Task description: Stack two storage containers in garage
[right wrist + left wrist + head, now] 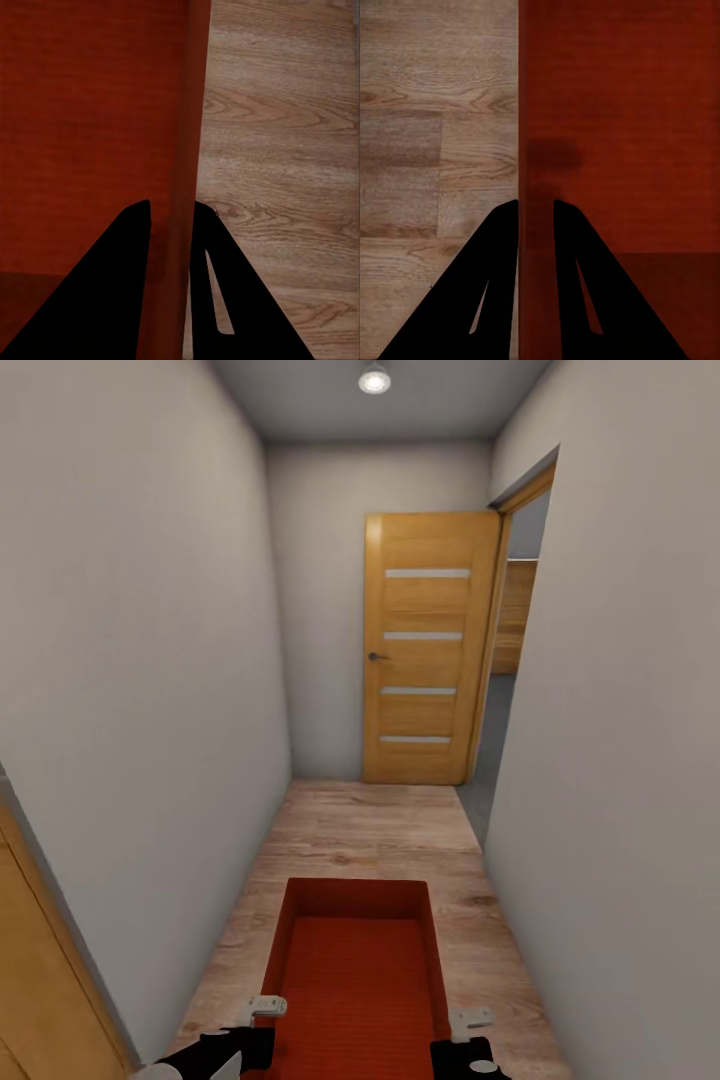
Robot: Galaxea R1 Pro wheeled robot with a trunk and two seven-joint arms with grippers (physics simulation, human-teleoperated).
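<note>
Left claw point(536, 202) and right claw point(171, 204) each clamp the container's point(357, 970) side walls.

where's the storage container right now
In the head view the storage container is low and centred, held between the left gripper and right gripper over the hallway's wood floor.

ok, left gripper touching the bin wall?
Touching. Left wrist view: left gripper fingers straddle the orange-red bin wall, left pad flush against it, gap visible at the right pad.

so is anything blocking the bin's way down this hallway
Nothing visible on the wood floor ahead of the storage container, held by both end effectors. The corridor ends at a wall; the wooden door stands open, leaving the doorway on the right clear.
</note>
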